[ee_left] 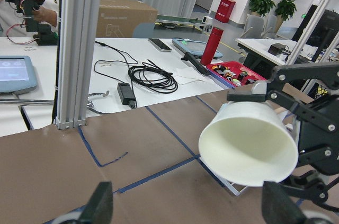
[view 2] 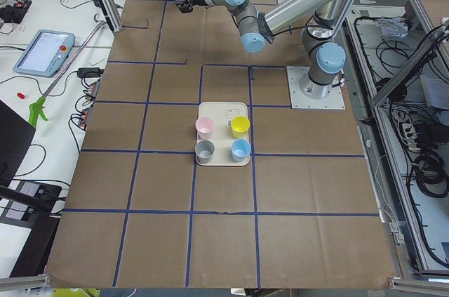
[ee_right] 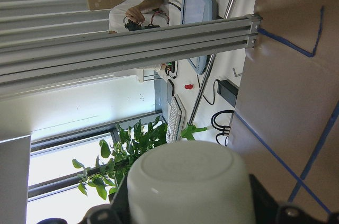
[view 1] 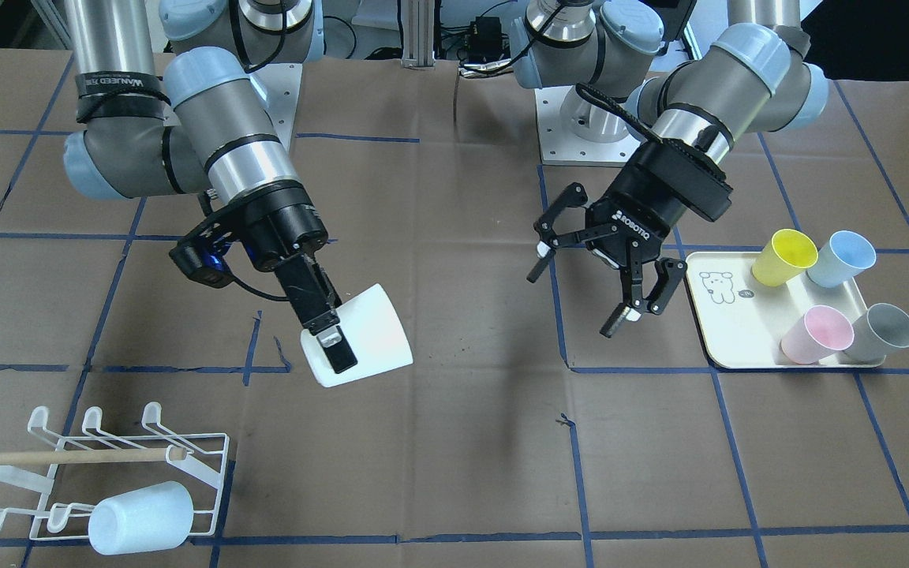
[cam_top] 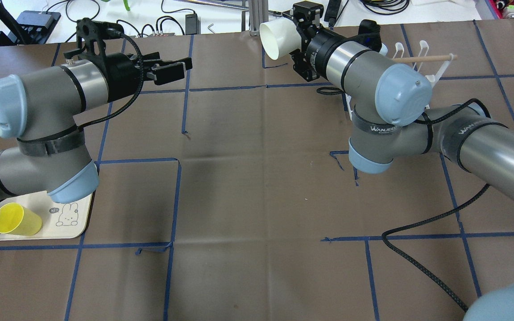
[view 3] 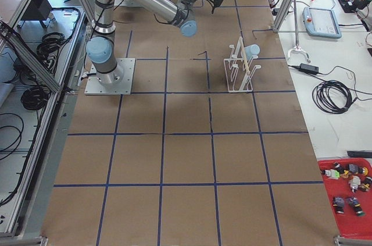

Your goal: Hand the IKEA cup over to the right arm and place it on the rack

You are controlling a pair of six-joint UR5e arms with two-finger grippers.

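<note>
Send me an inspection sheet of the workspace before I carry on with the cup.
Surface: brown table with blue tape grid.
Job's things: white cup held tilted above the table; rack carries one pale blue cup.
Clutter: tray with yellow cup, sky-blue cup, pink cup, grey cup.
Grippers: right gripper shut on white cup; left gripper open, apart from it.
Cables: black cable loops loose off the right arm; ribbed hose along the left arm.
Surroundings: teach pendant and a person at the side bench.

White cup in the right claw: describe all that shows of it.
The white cup is plain, smooth, plastic-looking, tapered. It hangs above the table on its side, mouth toward the open left claw, apart from it. The right claw is shut on its outer wall near the base; nothing else touches it.
</note>
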